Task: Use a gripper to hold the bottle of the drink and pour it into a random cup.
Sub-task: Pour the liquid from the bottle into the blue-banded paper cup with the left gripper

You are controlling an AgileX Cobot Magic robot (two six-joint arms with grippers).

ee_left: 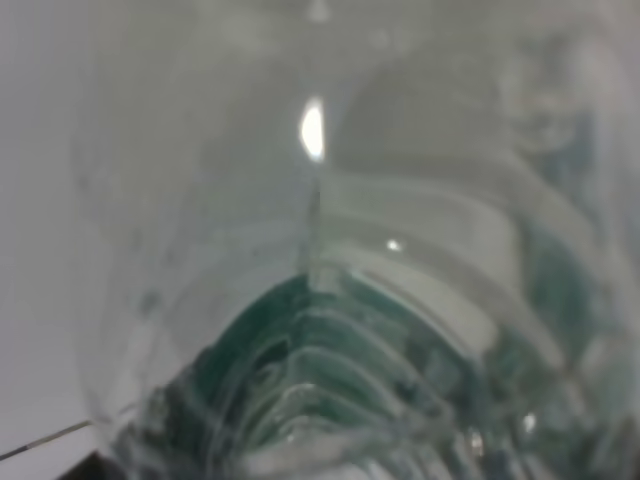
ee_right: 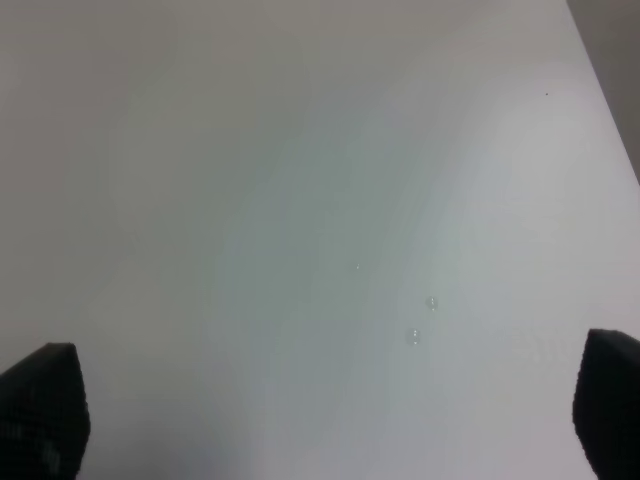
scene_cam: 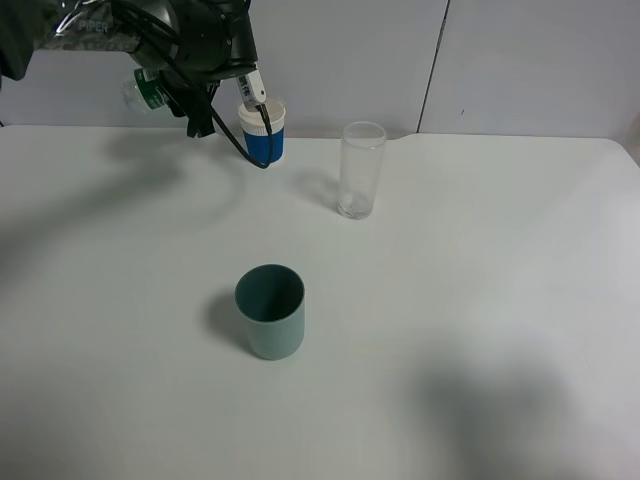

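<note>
So far left, up at the back edge of the white desk [scene_cam: 500, 300], the left arm's pincer [scene_cam: 172, 80] is pinching the small clear plastic bottle with the dark green label [scene_cam: 146, 93]. The bottle is lifted clear off the desk and lying tilted. You only see a bit of clear plastic and green poking out past the black arm. In the left wrist view the bottle [ee_left: 330, 330] fills pretty much everything, all ridged plastic and green, so the jaws themselves are hidden there.

Just right of that there's a short blue cup with a white rim [scene_cam: 264, 131] at the back, and a black cable [scene_cam: 245, 150] from the arm hangs in front of it. Nearer the front, around the middle, stands a squat teal cup [scene_cam: 270, 312], upright and well apart from everything else. Further right and back stands a tall clear glass tumbler [scene_cam: 361, 170], upright too.

The right pincer [ee_right: 325, 405] only shows in its own wrist view. Its black jaws are spread wide over bare desk with nothing between them, plus a few tiny droplets [ee_right: 420, 320] on the surface.
</note>
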